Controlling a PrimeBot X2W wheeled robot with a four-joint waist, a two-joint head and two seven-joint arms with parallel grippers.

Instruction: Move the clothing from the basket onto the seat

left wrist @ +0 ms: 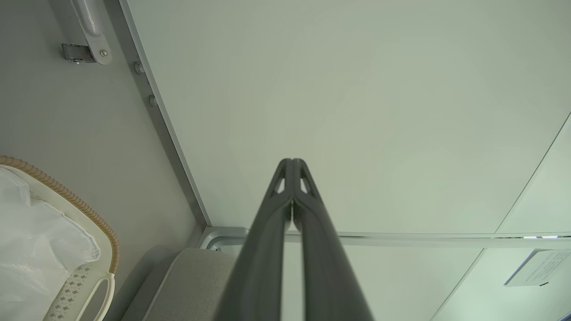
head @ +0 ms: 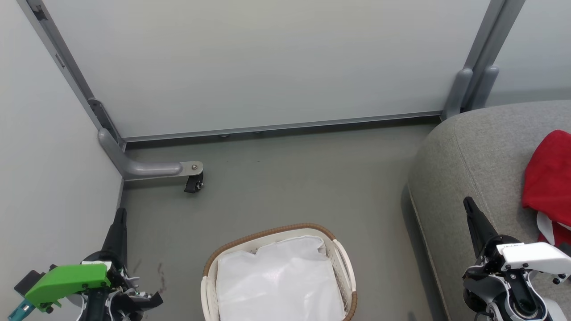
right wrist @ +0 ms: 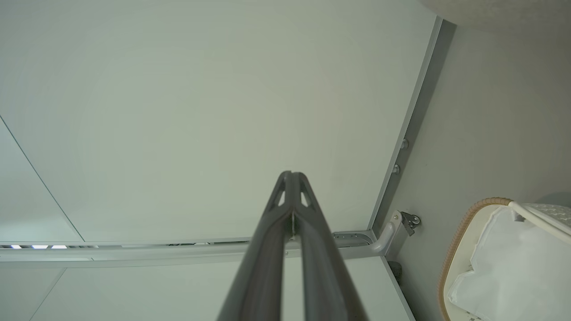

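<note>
Down at the bottom of the head view sits the basket (head: 267, 232), and all I can see in it is its white cloth liner (head: 281, 281), crumpled flat across the opening, with nothing red on top. The clothing (head: 551, 174) lies on the seat (head: 473, 156) at the right edge, a red heap with a bit of white trim, partly cut off by the frame. I read that as the move done, or nearly so. What I cannot check is whether a garment is tucked under the liner's folds. My left gripper (head: 120, 214) hangs over the floor (head: 290, 187) to the left of the basket, well apart from it. My right gripper (head: 468, 204) is over the seat's front edge, near the red heap but not touching it. Both look closed and hold nothing.

Through the left wrist view, the two dark fingers are pressed together to the tip, clenched on nothing and pointing at the pale partition panel. The basket's woven rim and liner show at the lower left, and a corner of grey seat at the bottom.

Over in the right wrist view, the fingers are likewise clamped together and bare. The basket is at the lower right, white liner inside, and a sliver of seat at the top right.
</note>
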